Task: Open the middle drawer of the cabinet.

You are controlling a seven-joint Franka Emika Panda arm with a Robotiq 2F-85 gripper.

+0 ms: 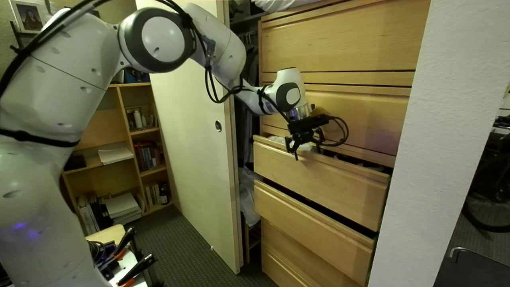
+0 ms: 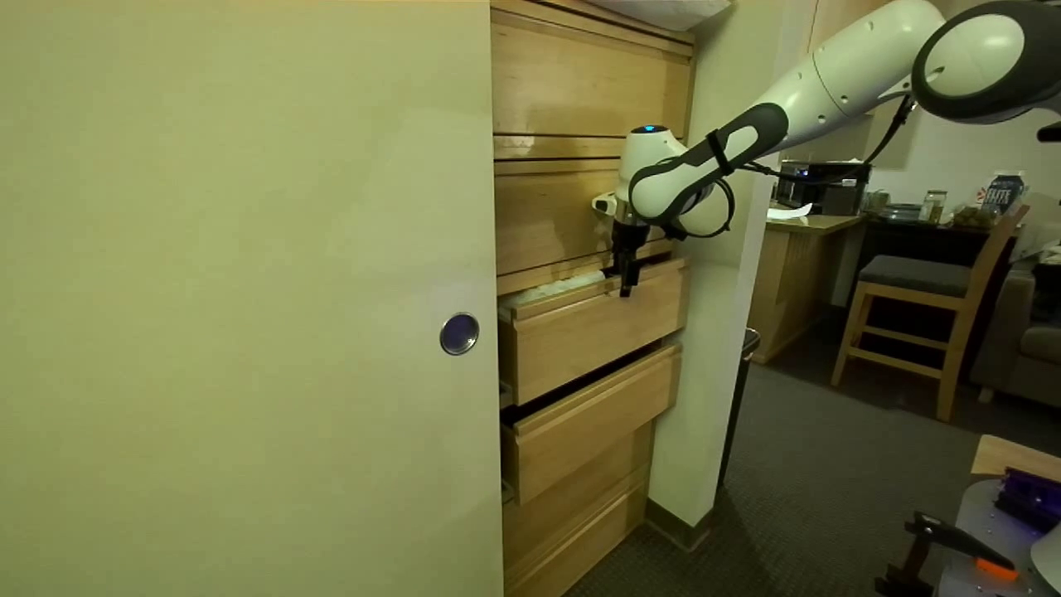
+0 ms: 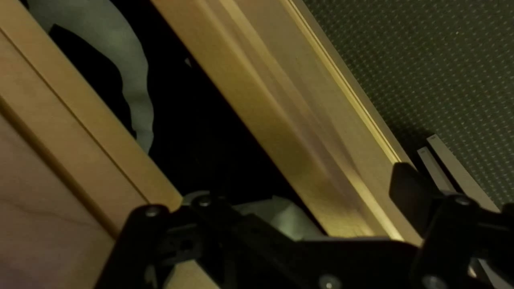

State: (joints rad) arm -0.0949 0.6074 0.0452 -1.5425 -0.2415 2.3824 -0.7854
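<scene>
- My black two-finger gripper (image 1: 306,152) points down, its fingers wide apart. One finger is on each side of the top edge of the wide, flat-fronted, light-wood middle drawer (image 1: 322,179).
- I see the middle drawer pulled partly out, with something pale and crumpled (image 3: 287,218) inside.
- Just below, a matching light-wood drawer (image 1: 310,223) sticks out too.
- Behind them stands the tall light-wood cabinet (image 1: 342,38).
- Past the pale cream door panel (image 1: 191,159) is a brown wooden bookshelf (image 1: 101,129).
</scene>
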